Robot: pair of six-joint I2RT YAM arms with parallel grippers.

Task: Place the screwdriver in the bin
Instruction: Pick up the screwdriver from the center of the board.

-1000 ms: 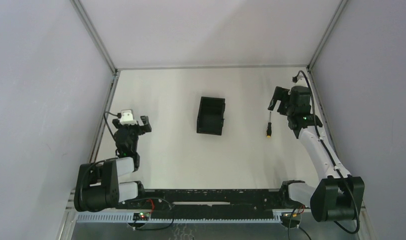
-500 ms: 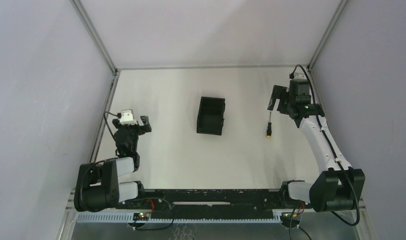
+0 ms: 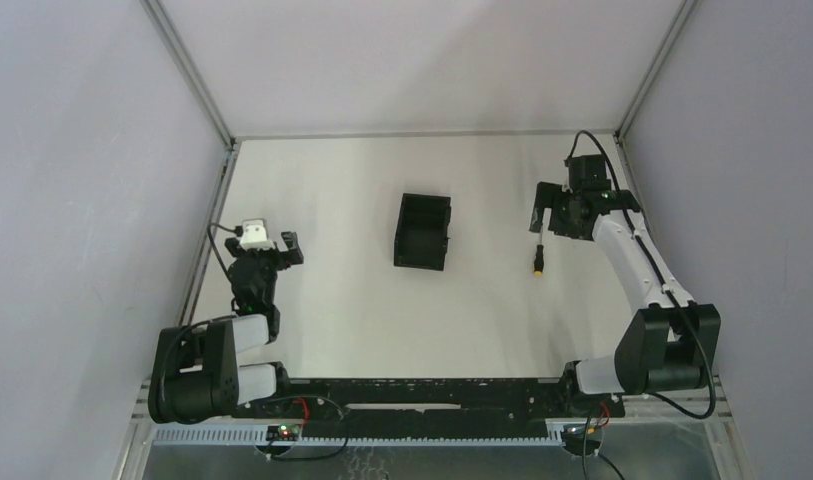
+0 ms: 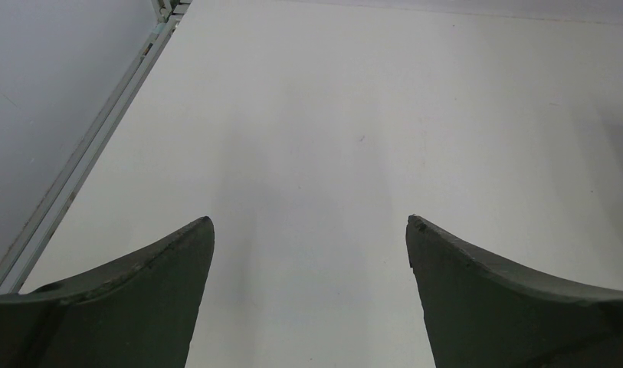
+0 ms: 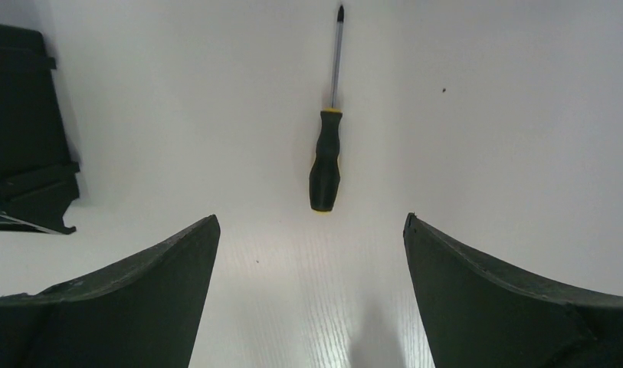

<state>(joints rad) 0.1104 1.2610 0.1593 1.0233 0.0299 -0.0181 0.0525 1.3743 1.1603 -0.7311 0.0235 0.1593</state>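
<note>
No text, label or number is legible anywhere — not in any view.

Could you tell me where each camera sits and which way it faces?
Top external: above and behind the robot, looking down on table, bin, screwdriver, left arm and right arm.
Left wrist: on the left arm, facing the table past the open left hand.
Right wrist: on the right arm, facing the screwdriver past the open right hand.
Shared: top and right wrist both show screwdriver and bin.
</note>
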